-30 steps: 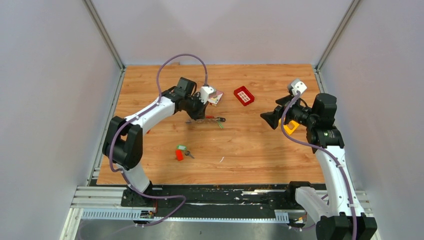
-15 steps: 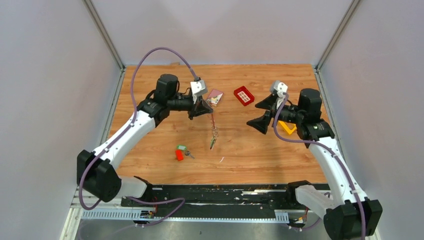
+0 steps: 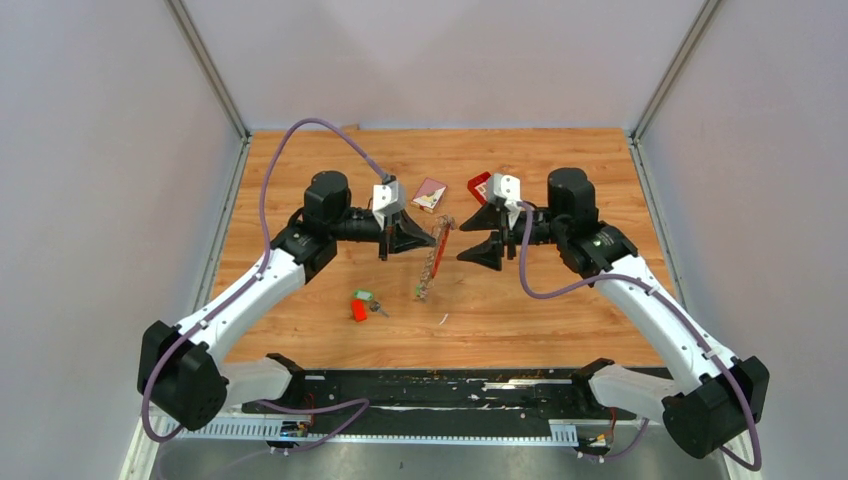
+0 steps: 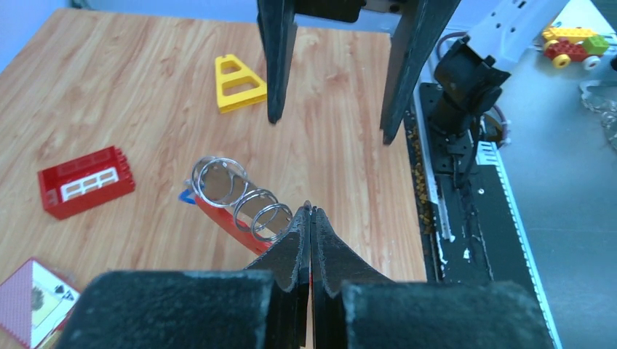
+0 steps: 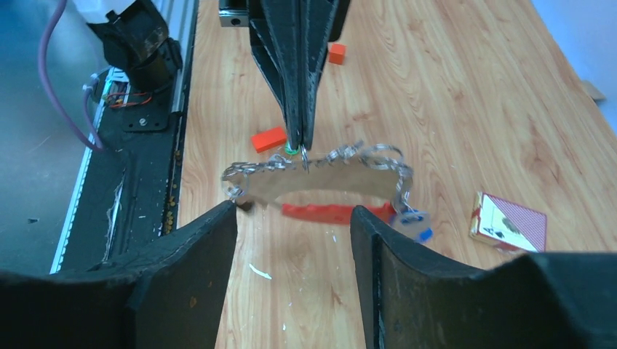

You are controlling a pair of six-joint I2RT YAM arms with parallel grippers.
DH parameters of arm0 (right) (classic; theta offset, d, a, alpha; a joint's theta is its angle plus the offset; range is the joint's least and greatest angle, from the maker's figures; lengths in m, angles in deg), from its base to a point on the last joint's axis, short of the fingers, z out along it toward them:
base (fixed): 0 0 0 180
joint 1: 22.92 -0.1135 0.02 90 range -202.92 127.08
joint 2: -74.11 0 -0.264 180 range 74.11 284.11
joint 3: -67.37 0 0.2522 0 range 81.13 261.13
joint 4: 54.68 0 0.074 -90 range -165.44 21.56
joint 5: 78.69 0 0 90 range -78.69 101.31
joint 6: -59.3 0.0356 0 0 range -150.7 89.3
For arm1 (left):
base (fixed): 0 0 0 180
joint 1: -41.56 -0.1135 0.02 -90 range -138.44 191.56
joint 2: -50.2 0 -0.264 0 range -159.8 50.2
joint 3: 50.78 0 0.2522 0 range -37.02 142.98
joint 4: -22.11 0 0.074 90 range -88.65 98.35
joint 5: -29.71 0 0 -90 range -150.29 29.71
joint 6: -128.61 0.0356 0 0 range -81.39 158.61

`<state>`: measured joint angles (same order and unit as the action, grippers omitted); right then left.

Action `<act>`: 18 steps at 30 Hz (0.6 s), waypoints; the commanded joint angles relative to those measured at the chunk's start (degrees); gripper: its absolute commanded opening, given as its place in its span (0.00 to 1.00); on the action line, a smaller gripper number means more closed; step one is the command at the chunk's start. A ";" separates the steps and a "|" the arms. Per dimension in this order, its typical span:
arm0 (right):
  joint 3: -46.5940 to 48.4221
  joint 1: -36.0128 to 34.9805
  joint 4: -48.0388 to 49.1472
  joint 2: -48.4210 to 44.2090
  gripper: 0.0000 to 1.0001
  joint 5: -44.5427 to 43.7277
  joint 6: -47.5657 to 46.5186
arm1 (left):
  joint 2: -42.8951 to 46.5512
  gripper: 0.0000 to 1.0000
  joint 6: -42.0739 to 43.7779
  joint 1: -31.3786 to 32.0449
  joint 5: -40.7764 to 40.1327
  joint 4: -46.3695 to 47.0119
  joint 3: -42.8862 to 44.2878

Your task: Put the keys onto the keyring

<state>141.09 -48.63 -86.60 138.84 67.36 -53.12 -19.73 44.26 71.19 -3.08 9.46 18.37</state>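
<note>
The keyring (image 3: 431,262) is a grey chain of rings with a red arc, and it hangs in the air over the middle of the table. My left gripper (image 3: 424,240) is shut on its chain (image 5: 320,164). In the left wrist view the rings (image 4: 240,196) and the red arc (image 4: 222,218) sit just left of the pinched tips (image 4: 311,211). A blue-headed key (image 5: 416,224) dangles from one end. My right gripper (image 5: 291,214) faces the keyring from the right, open, fingertips just short of it, nothing between them. A green-headed key (image 3: 366,297) lies on the table.
A small red block (image 3: 358,312) lies beside the green key. A red gridded tray (image 4: 86,182) and a small card (image 3: 430,194) box sit at the back. A yellow triangle frame (image 4: 236,74) lies far right, an orange cube (image 5: 335,52) far left, and a white scrap (image 3: 443,319) in front.
My left arm lifted the keyring off the table and carried it right. My right arm swung left to face it, and its jaws narrowed.
</note>
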 commanded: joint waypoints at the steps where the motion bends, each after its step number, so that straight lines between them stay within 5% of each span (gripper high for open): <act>1: 1.96 -3.69 -1.45 -0.27 0.57 -1.05 -5.97 | 2.96 0.00 -2.49 2.20 3.34 7.75 -1.27; 18: -0.46 -7.74 -2.55 0.60 0.39 -1.53 -10.15 | 3.31 0.00 -4.74 4.74 2.05 12.18 -4.46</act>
<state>141.03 -55.52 -89.11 138.93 66.05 -60.90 -18.00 41.48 75.45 -1.68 16.80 13.98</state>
